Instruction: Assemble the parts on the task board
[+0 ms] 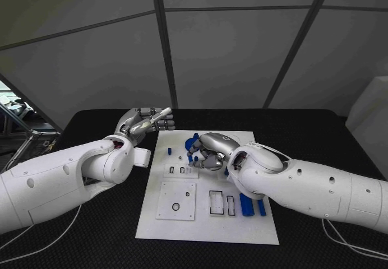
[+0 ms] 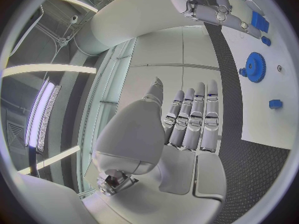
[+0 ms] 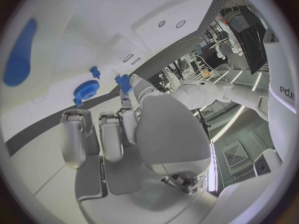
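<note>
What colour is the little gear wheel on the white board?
Blue. The gear shows best in the left wrist view.

head: overhead, facing table | wrists: close behind hands | shared: task board

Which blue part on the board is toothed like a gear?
The round blue gear near the board's far edge; the other blue parts, like the bars, are plain and toothless.

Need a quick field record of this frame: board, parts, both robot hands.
board: white task board in the middle of the black table
gear: blue gear on the board's far part
bars: blue bars at the board's right edge
left robot hand: left robot hand raised by the board's far left corner, fingers together, holds nothing
right robot hand: right robot hand over the board's middle, fingers curled; a hold cannot be told
</note>
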